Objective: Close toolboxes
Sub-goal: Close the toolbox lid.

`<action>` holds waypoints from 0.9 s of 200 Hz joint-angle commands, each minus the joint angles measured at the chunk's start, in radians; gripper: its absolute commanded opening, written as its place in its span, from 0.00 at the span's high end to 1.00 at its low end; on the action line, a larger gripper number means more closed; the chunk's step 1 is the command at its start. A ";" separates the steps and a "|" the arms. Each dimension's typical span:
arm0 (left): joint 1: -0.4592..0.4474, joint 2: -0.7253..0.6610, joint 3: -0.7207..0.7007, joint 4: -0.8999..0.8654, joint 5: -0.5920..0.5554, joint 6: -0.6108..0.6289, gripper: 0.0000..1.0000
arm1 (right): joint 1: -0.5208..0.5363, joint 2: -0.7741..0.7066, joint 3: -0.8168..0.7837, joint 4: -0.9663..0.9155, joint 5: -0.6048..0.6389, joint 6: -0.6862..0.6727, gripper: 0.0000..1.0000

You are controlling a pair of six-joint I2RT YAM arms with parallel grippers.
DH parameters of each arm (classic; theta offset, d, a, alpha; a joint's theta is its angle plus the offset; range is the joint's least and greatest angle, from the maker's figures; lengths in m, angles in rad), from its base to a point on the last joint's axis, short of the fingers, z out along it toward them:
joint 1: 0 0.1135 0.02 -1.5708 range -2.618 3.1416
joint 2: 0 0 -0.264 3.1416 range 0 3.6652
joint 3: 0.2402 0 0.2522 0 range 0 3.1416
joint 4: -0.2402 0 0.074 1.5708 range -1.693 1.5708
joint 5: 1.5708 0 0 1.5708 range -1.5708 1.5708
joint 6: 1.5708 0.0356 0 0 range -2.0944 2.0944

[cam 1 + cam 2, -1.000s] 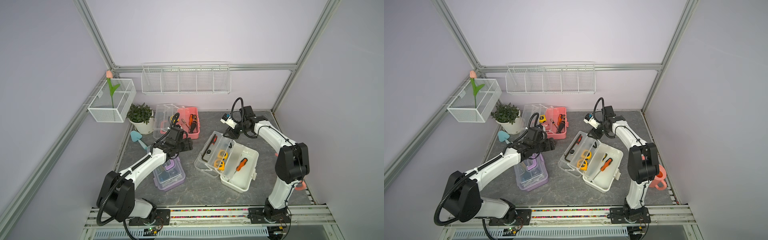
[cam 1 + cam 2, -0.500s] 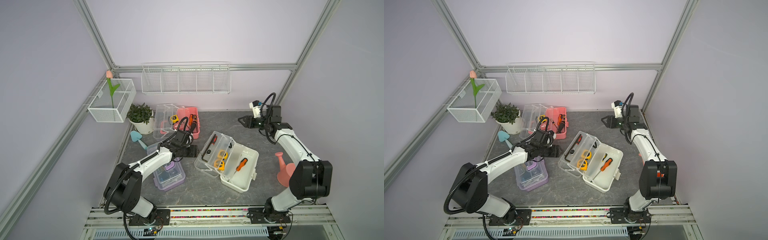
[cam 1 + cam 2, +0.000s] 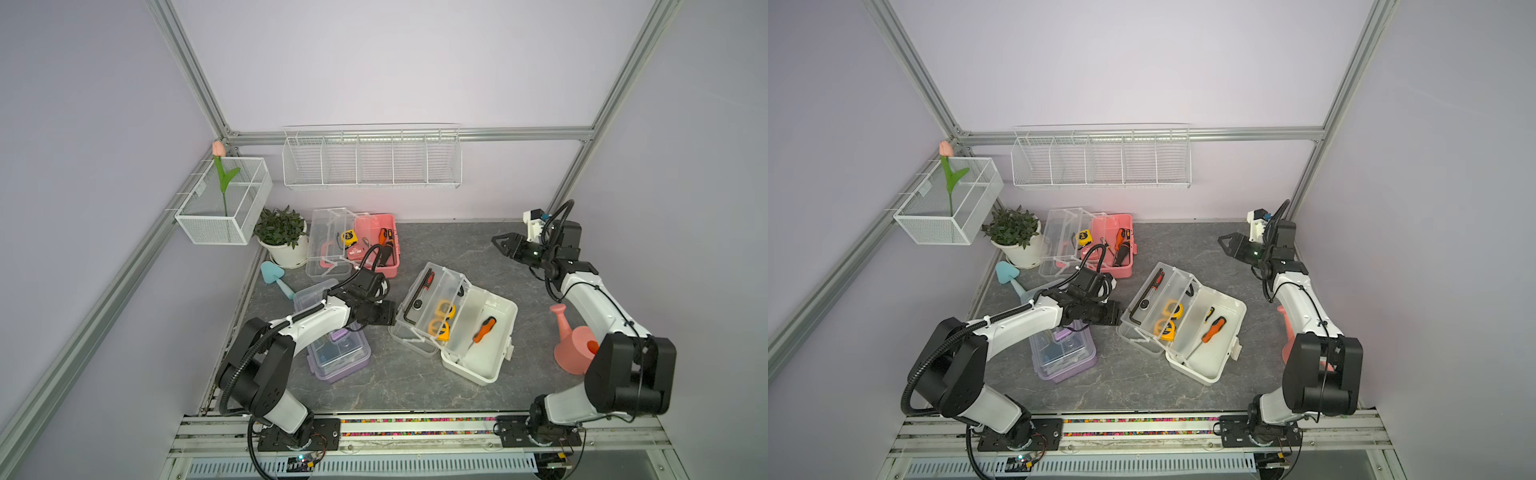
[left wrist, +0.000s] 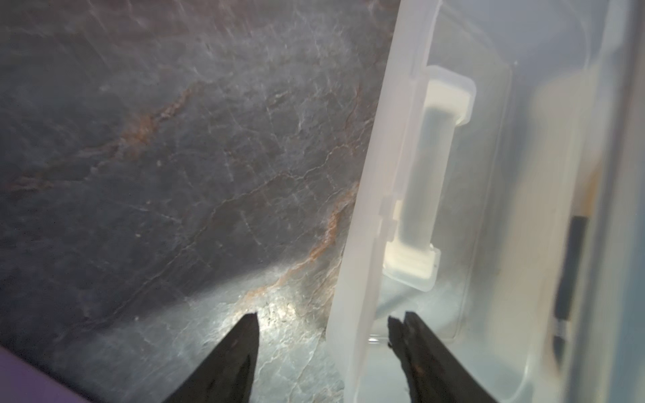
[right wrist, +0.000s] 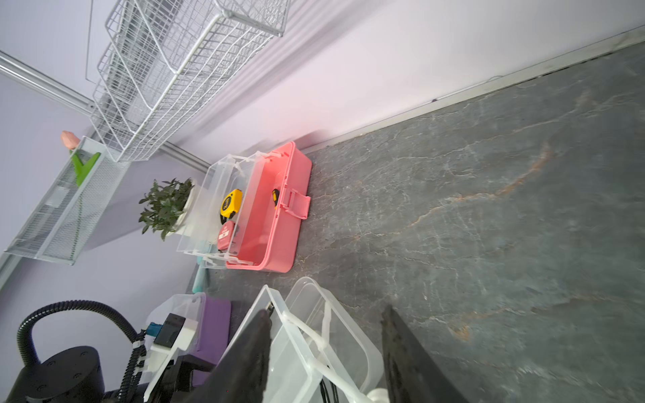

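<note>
A: Where's the white rectangular plastic toolbox (image 3: pixel 473 365)?
B: Midway across the grey marbled tabletop (image 3: pixel 374 395), open, its clear plastic lid (image 4: pixel 366 209) folded out toward the left arm.
A: Which step?
B: Taking hold, I'd say. The left gripper (image 4: pixel 324 322) straddles the lid's rim, fingers apart, holding nothing. Next: pinch, then swing it over. The right gripper (image 3: pixel 498 245) hangs well apart, parted, empty.

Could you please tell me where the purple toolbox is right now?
In both top views, the purple toolbox sits on the left, partly under the left arm, with the white toolbox to its right and the pink toolbox behind.
</note>
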 commanded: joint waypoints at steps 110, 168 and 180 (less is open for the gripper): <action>-0.062 0.055 0.017 0.000 -0.074 0.002 0.73 | -0.044 -0.097 -0.183 0.229 -0.135 0.143 0.12; -0.062 -0.030 0.068 -0.055 -0.197 0.035 0.91 | -0.012 -0.135 -0.166 0.026 0.057 0.028 0.12; -0.062 -0.056 0.083 -0.062 -0.230 0.039 0.92 | 0.006 -0.159 -0.162 -0.038 0.114 -0.015 0.12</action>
